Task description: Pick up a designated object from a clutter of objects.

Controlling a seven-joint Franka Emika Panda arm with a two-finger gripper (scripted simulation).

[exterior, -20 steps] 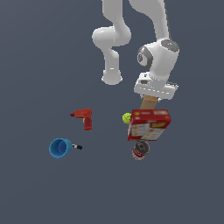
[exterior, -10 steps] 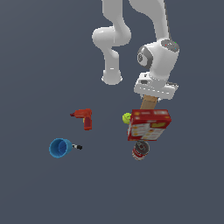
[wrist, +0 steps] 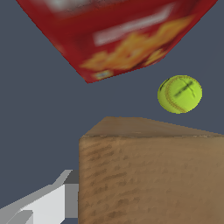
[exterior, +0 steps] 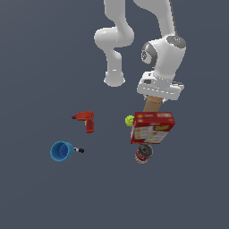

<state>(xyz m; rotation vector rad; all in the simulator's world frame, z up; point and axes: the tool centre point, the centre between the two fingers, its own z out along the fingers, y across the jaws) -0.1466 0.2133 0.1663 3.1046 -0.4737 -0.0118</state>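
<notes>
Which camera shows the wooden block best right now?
The wrist view: the wooden block fills most of the lower part of the frame, grain visible. In the exterior view, only a short tan piece shows between the gripper and the red box.

Count: one tan block (exterior: 152, 104), one red-white box (exterior: 152, 128), one yellow-green ball (exterior: 129, 120), one red-labelled can (exterior: 143, 154), one red drill (exterior: 86, 120), one blue cup (exterior: 61, 150), one black marker (exterior: 78, 150).

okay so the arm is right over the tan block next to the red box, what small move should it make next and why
Probably keep the gripper closed on the tan block and go on lifting straight up. The wrist view shows the block filling the space beside one finger, with the red box and ball close by, so sideways motion risks bumping them.
</notes>
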